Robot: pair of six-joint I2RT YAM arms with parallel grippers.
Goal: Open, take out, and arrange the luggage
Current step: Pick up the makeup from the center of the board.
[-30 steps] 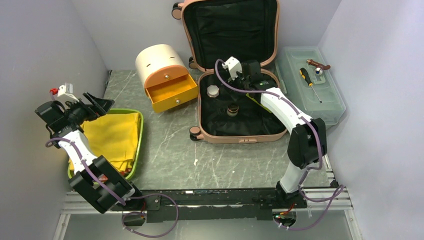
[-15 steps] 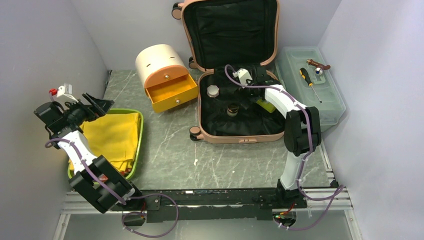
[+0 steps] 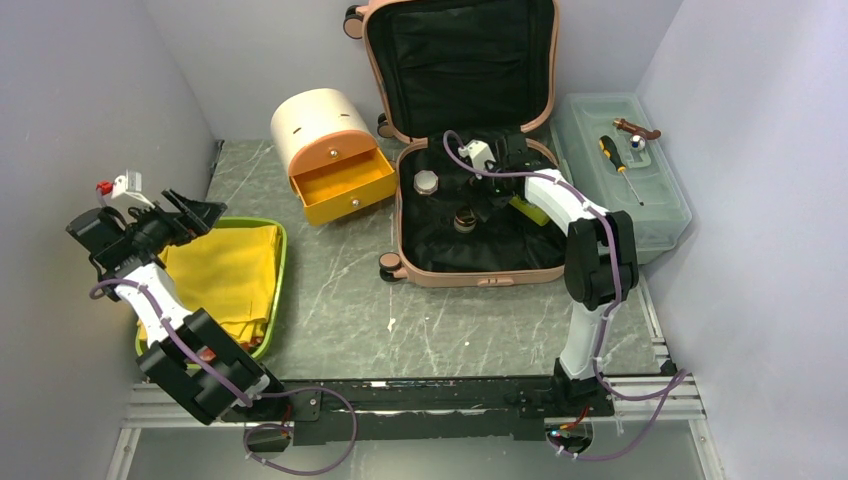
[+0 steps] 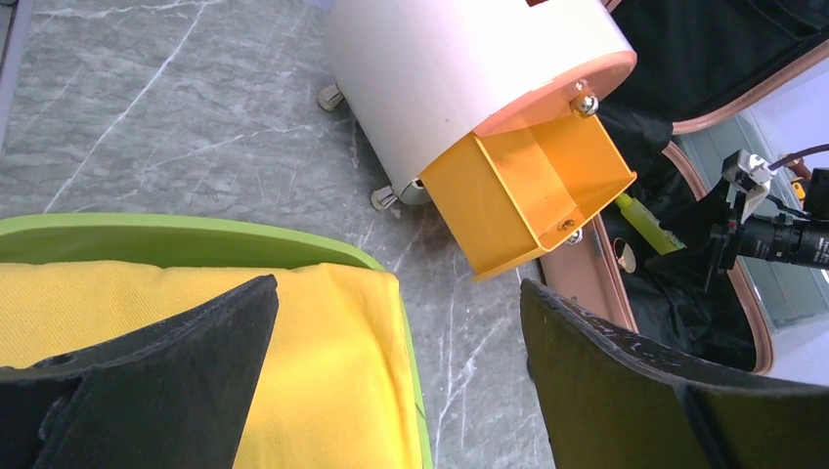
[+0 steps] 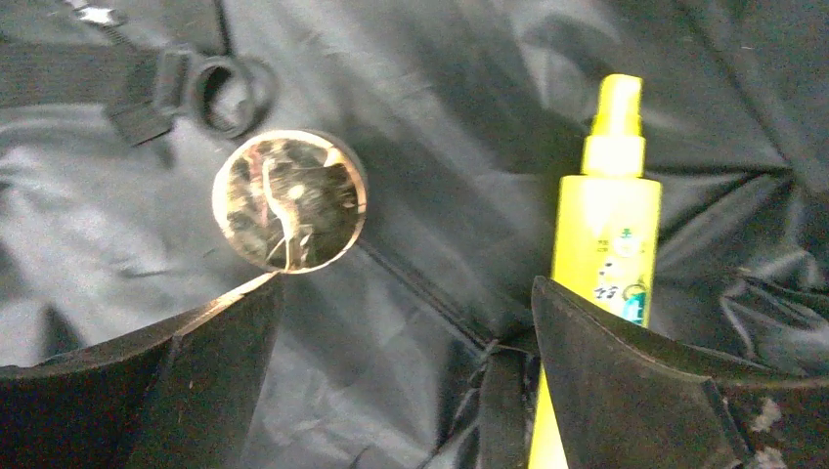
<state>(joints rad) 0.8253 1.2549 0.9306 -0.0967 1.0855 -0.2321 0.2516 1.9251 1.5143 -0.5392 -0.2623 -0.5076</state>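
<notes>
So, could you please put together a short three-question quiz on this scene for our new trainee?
1. Multiple choice: which gripper reaches into the suitcase? A) left B) right
2. True or false: the suitcase lid is shut.
3. Fill in: the screwdriver lies on the ____.
Key: 1 B, the right gripper, jaws open beside a bottle. 2 false. 3 toolbox.

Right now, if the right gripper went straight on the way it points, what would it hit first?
Probably the luggage's black lining, between the round shiny-topped jar and the yellow spray bottle; the bottle lies just beside that line.
</notes>
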